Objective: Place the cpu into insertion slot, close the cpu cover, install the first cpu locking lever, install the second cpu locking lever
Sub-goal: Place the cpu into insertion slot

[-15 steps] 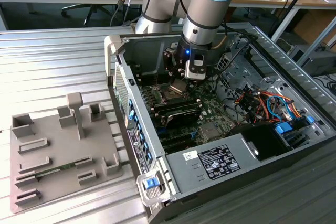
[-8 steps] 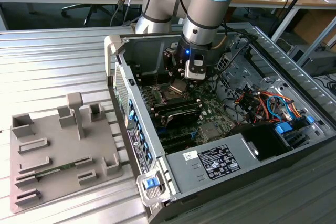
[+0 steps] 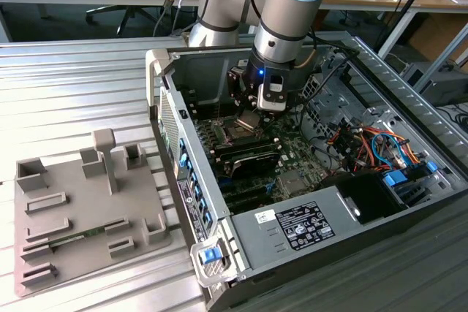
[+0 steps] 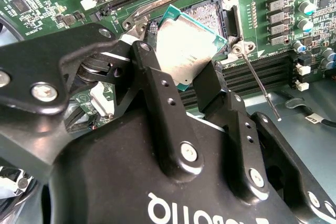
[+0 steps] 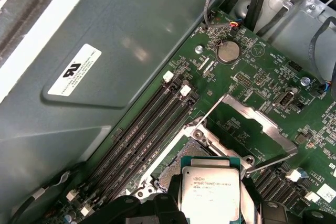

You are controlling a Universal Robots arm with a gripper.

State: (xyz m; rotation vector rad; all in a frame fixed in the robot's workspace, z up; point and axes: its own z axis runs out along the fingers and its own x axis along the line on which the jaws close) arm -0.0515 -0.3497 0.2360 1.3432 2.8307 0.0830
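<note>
My gripper (image 4: 178,64) is shut on the cpu (image 4: 186,45), a flat square chip with a silvery face and a greenish rim, its black fingers (image 4: 152,77) pressing two opposite edges. The cpu (image 5: 211,190) hangs just above the insertion slot (image 5: 170,166), slightly tilted and offset, so part of the dark socket (image 4: 207,11) shows. Beyond the slot the cpu cover (image 5: 257,116) stands swung open on its hinge. A thin locking lever (image 4: 258,85) sticks up free beside the socket, and another lever (image 5: 210,111) is raised too. In the exterior view the gripper (image 3: 256,111) is low inside the open computer case (image 3: 292,217).
Long black memory slots (image 5: 152,129) run beside the socket, close to the grey case wall (image 5: 105,77). A coin battery (image 5: 228,52) sits farther along the board. Coloured cables (image 3: 373,144) fill the case toward the exterior view's right. A grey fixture tray (image 3: 80,210) lies on the exterior view's left.
</note>
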